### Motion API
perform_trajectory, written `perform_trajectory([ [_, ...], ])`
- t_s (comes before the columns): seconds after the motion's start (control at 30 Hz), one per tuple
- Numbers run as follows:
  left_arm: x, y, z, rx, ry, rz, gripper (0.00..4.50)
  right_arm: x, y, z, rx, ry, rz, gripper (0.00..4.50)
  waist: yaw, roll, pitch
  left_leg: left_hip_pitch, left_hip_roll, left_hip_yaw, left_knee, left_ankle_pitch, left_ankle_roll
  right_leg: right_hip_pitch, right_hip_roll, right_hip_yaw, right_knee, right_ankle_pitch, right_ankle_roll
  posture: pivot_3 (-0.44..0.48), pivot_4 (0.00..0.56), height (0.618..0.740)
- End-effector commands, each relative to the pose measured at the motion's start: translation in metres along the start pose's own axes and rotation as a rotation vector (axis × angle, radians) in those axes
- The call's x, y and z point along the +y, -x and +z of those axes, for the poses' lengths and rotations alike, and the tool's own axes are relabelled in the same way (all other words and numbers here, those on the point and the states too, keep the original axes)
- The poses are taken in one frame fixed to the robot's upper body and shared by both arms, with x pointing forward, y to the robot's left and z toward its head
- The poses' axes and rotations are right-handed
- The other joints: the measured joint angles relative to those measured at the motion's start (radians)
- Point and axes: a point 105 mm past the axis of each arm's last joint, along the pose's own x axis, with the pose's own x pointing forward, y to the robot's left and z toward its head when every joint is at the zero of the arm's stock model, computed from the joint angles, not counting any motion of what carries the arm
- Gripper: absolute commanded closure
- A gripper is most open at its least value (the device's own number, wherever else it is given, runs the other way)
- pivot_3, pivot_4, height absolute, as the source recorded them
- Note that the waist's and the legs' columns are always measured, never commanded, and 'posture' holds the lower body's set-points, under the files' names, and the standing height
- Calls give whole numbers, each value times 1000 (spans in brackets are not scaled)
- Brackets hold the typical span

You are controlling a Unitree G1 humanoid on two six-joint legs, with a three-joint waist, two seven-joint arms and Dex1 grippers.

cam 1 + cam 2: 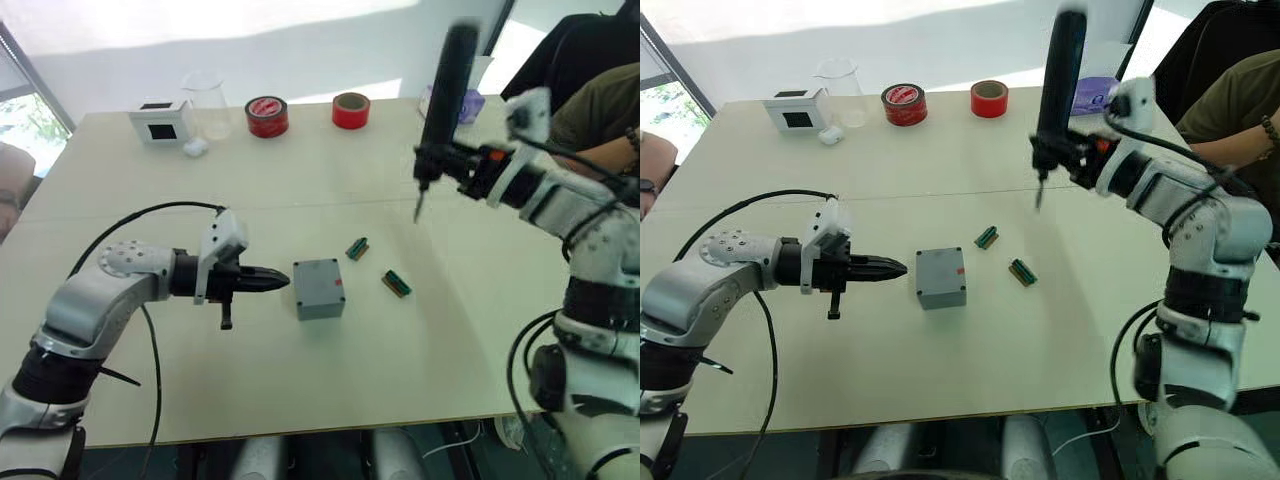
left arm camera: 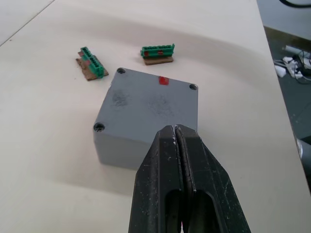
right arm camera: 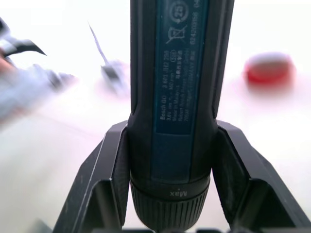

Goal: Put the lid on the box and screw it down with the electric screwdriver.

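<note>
Your screwdriver (image 1: pixel 443 105) hangs nearly upright over the desk's (image 1: pixel 300 390) right half, bit down, long axis tilted slightly, top blurred. Right gripper (image 3: pixel 170 160) pinches its barrel between both fingers. The box (image 1: pixel 319 288) sits mid-desk, lid (image 2: pixel 150 99) already on top, red mark toward the right side; you can't tell whether its corner screws are driven. Left gripper (image 1: pixel 268 280) hovers just beside the box's left face, fingers pressed together, pointing at it. Two green connectors (image 1: pixel 358 248) (image 1: pixel 396 283) lie near the box's right. Open desk toward the near edge.
</note>
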Motion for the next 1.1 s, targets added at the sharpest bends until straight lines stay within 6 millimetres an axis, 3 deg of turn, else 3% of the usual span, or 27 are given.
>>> perform_trajectory([
  [0.03,5,4,10,-5,-44,15,4500,33,-4,-8,-86,91,48,2731,1,0,0,1,-1,0,1,-2,4,1,0,0,-1,0,0,0,150,740],
  [0.23,18,-3,12,-3,-78,35,4500,64,-20,-42,-119,110,87,2731,-2,0,0,1,-2,0,2,-2,4,0,-1,0,1,0,0,0,150,740],
  [0.37,19,-17,12,7,-119,10,4500,75,-26,-50,-139,97,99,2731,-5,0,0,1,-2,0,1,1,-2,-1,0,1,1,0,0,0,150,740],
  [0.53,19,-34,14,13,-169,-16,4500,80,-29,-56,-137,103,107,2731,0,0,0,1,-2,0,1,1,-1,-1,0,1,0,0,0,0,150,740],
  [0.67,17,-50,3,58,-203,-57,4500,81,-29,-69,-102,138,110,2731,-4,0,0,1,-2,0,1,0,0,-1,0,1,1,0,0,0,150,740],
  [1.1,22,-52,-12,91,-207,-60,4500,74,-25,-87,-65,154,83,2731,-2,0,0,1,-1,0,2,-1,2,0,1,1,0,0,0,0,150,740],
])
